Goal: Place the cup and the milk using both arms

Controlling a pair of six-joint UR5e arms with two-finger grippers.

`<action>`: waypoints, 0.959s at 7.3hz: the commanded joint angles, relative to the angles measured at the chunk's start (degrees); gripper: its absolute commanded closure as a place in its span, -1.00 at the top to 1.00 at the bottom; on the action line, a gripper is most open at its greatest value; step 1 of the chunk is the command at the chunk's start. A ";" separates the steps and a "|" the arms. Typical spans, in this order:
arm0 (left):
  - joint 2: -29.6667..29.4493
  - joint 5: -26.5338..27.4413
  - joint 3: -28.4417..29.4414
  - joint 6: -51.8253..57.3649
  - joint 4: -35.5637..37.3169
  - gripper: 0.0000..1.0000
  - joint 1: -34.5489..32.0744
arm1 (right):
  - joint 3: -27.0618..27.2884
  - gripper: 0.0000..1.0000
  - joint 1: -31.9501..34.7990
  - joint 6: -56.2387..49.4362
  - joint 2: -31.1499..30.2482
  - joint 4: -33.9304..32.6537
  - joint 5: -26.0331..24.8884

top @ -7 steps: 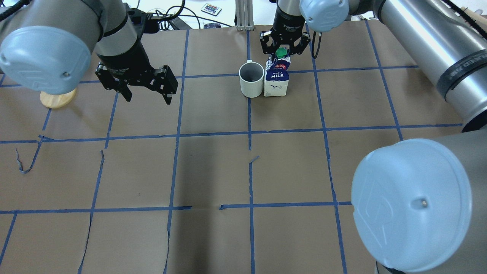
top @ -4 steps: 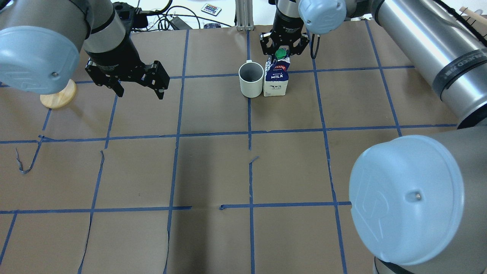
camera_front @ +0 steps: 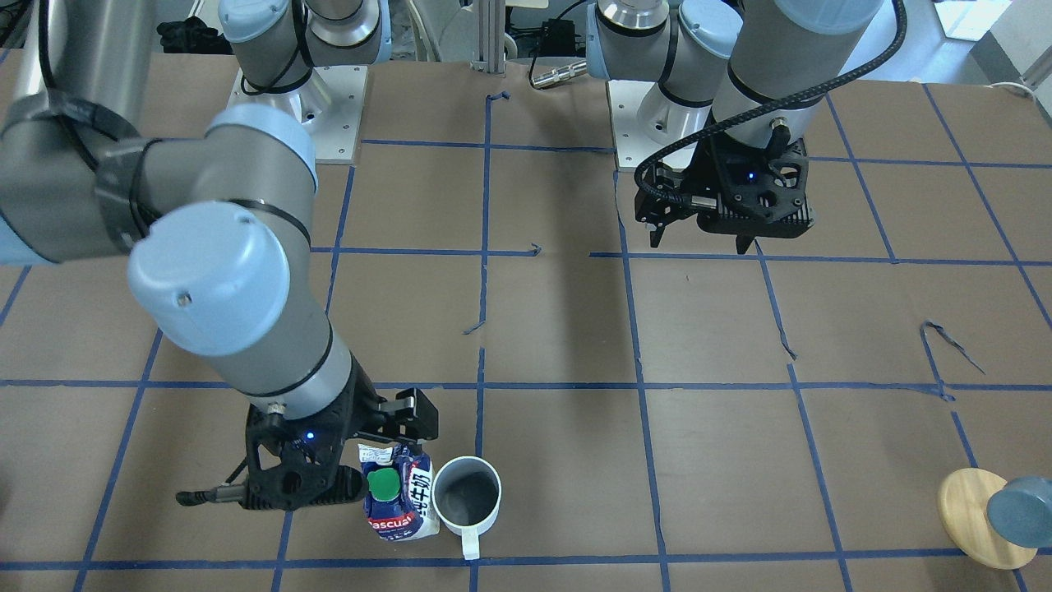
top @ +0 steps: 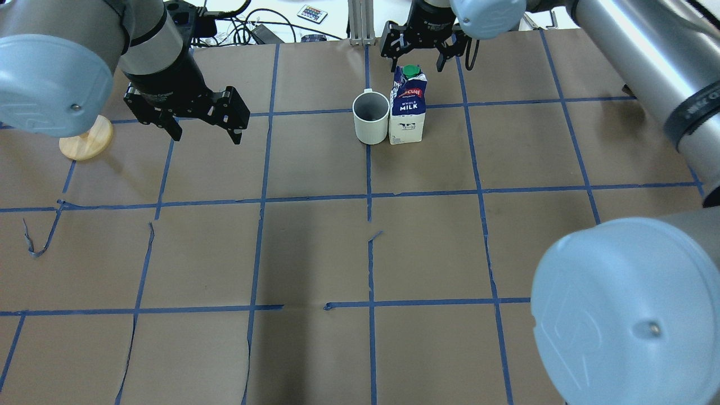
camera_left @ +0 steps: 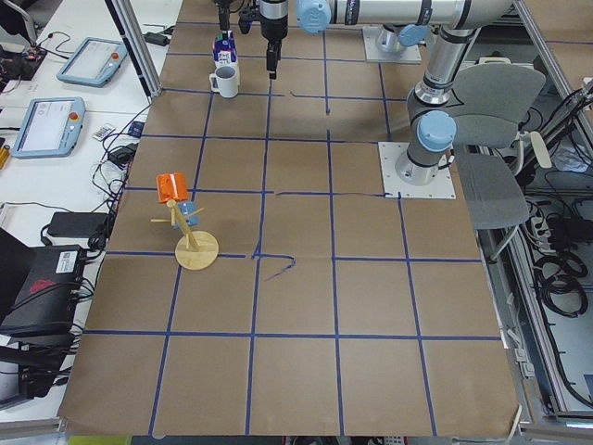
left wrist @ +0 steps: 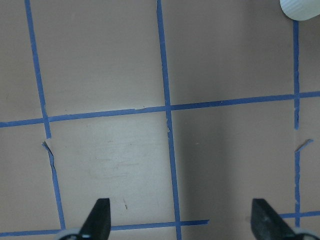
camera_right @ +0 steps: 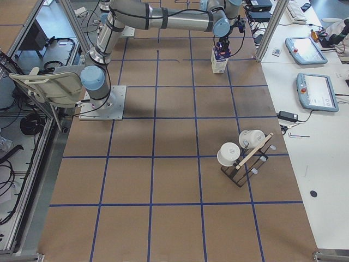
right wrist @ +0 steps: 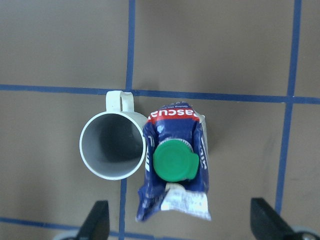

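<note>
The white cup (top: 371, 119) and the blue and white milk (top: 409, 109) carton with a green cap stand upright side by side, touching, at the table's far middle. My right gripper (top: 415, 62) is open and empty, hovering above the milk; in the right wrist view (right wrist: 181, 222) the milk (right wrist: 175, 165) and the cup (right wrist: 112, 145) lie below between its wide-apart fingers. My left gripper (top: 206, 135) is open and empty over bare table, well to the left of the cup. The left wrist view shows only a sliver of the cup (left wrist: 300, 7).
A wooden disc (top: 85, 140) with a blue-grey cylinder (camera_front: 1019, 510) stands at the far left. A rack with white mugs (camera_right: 242, 155) stands at the right end of the table. Cables and a remote (top: 312, 12) lie beyond the far edge. Brown paper carries blue tape lines.
My right gripper has risen from around the milk's top and opened. My left gripper has moved left and slightly away. Cup and milk have not moved.
</note>
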 commanded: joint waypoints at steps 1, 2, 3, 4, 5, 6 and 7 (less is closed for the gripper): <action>0.08 -0.15 0.09 -0.02 0.00 1.00 0.02 | 0.83 1.00 -0.03 -0.04 -10.05 9.59 -4.00; 0.17 -0.24 0.09 -0.11 0.00 1.00 -0.07 | 3.80 1.00 0.23 -2.30 -15.84 9.98 -5.68; 0.09 -0.16 0.01 -0.03 0.00 1.00 -0.07 | 10.79 1.00 0.15 -3.28 -21.82 9.11 -5.79; 0.08 -0.24 0.01 -0.02 0.00 1.00 -0.07 | 18.16 1.00 -1.24 -4.16 -24.40 0.67 -5.61; 0.08 -0.24 0.01 -0.02 0.09 1.00 0.02 | 20.07 1.00 -1.95 -6.44 -24.77 -4.03 -5.70; 0.08 -0.24 0.01 -0.02 0.00 1.00 0.02 | 20.00 1.00 -3.18 -6.63 -24.95 -2.34 -5.70; 0.08 -0.16 0.01 -0.02 0.00 1.00 -0.07 | 20.08 1.00 -3.63 -6.63 -25.65 0.81 -5.70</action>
